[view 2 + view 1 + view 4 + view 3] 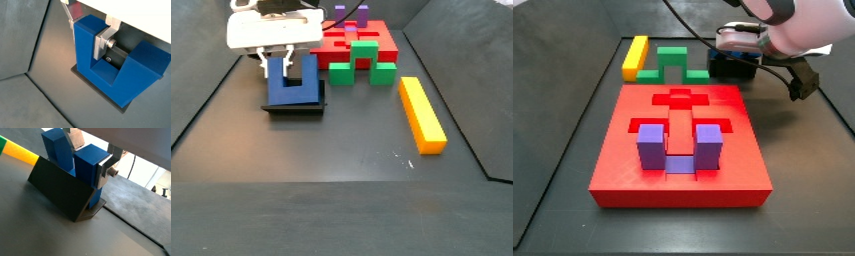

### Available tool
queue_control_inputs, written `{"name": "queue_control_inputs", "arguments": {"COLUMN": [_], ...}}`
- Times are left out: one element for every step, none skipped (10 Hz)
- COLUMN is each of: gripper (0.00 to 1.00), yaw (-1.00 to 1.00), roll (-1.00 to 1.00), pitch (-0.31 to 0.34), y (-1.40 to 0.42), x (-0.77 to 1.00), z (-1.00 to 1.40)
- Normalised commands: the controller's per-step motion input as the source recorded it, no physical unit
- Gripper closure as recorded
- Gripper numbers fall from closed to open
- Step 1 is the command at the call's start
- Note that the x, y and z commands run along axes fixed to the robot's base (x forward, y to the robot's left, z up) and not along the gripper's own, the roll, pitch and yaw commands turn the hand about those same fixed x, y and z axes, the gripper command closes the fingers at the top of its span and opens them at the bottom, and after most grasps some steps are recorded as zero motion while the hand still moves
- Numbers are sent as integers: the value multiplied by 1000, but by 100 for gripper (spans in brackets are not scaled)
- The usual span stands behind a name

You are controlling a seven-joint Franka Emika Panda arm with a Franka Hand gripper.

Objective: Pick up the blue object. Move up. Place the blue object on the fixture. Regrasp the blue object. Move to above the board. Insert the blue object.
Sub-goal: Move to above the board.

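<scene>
Closest to the wrist cameras, the blue object is sitting upright on the fixture, its two prongs pointing up and its base resting on the fixture's plate. One silver finger is lying flat against the inner face of one prong, in the slot between the prongs. Its partner is hidden behind that prong, so I cannot tell whether the gripper is squeezing the prong or merely standing around it.

From a side view, the gripper is hanging low over the fixture at the far corner of the desk, with the blue object directly beneath its white body. Just beside the fixture, the green block is lying on the desk, close to the edge of the board. A purple block is sitting in a recess of the board, prongs up. Near the green block, a long yellow bar is lying flat on the desk.
</scene>
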Motion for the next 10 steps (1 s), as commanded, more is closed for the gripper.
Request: {"name": "queue_control_inputs", "arguments": {"gripper": [100, 100, 100, 100, 100, 100, 100, 100, 100, 100], "yaw": [0, -27, -15, 0, 15, 17, 23, 28, 32, 35], "roll": [0, -38, -115, -93, -37, -10, -13, -16, -14, -2], "pitch": [0, 76, 45, 33, 48, 52, 48, 50, 53, 60], "y": [0, 4, 23, 29, 12, 7, 14, 1, -5, -4], "x": [0, -25, -50, -57, -56, -50, -41, -39, -1, 15], "z": [1400, 1400, 1400, 1400, 1400, 1400, 1400, 1400, 542, 282]}}
